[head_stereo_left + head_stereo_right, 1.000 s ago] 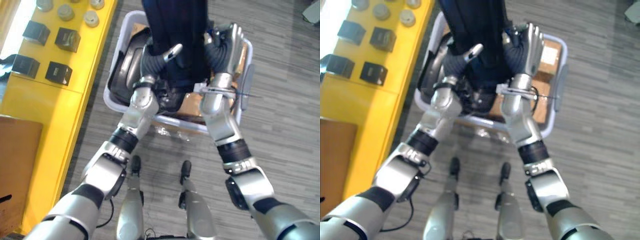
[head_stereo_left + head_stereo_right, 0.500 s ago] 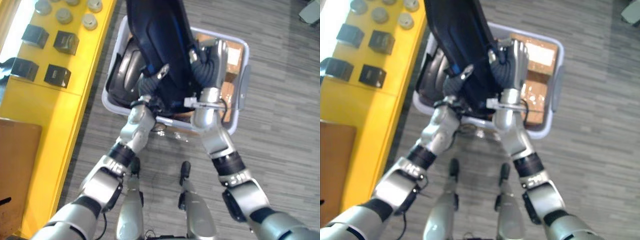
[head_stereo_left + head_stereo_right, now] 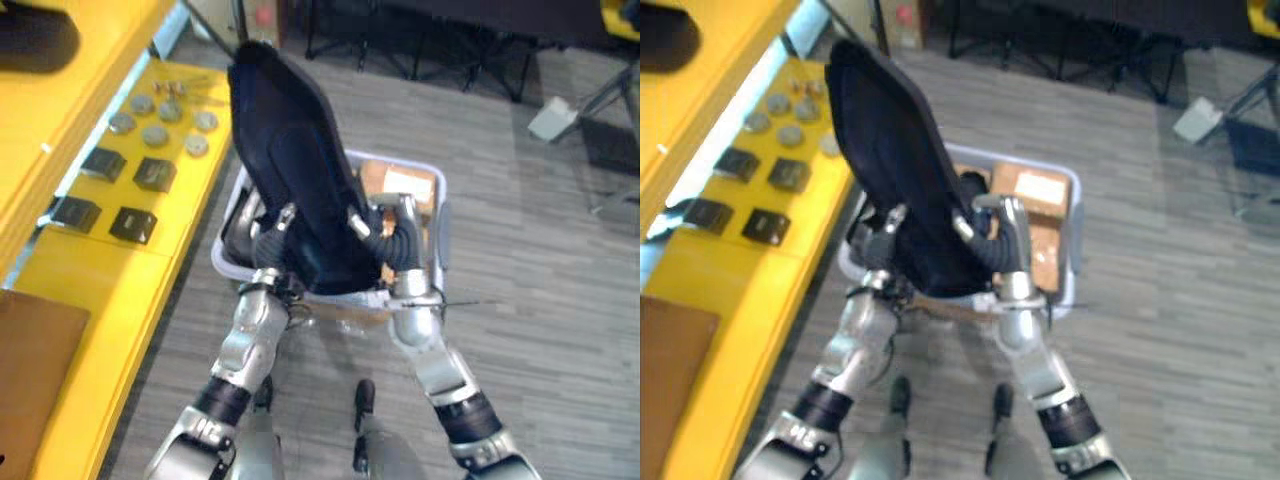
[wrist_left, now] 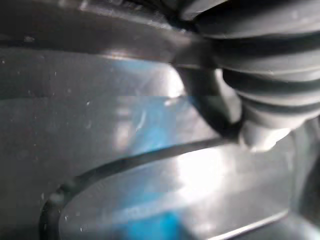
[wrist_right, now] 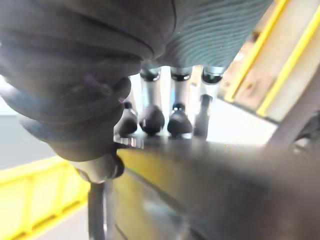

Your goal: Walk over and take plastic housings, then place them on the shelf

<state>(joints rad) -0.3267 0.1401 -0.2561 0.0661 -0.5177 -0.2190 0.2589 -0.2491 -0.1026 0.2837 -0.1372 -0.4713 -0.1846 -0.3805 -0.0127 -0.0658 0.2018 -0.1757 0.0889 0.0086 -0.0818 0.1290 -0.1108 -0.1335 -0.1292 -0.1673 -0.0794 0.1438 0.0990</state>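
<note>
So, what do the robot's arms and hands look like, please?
The left arm and the right arm are rounded silver-grey shells, each with a black band round the forearm. The left hand and the right hand wear a dark ribbed cover, like a bellows, over the base of the thumb. The right hand's fingers are slim and silver with rounded dark tips.

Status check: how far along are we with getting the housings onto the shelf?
Done: one large dark blue plastic housing is picked and held upright above the pale grey plastic bin. In hand: it sits between the left hand and the right hand, whose fingers hook its edge. Left: setting it on the yellow shelf, then fetching the black housing lying in the bin.
</note>
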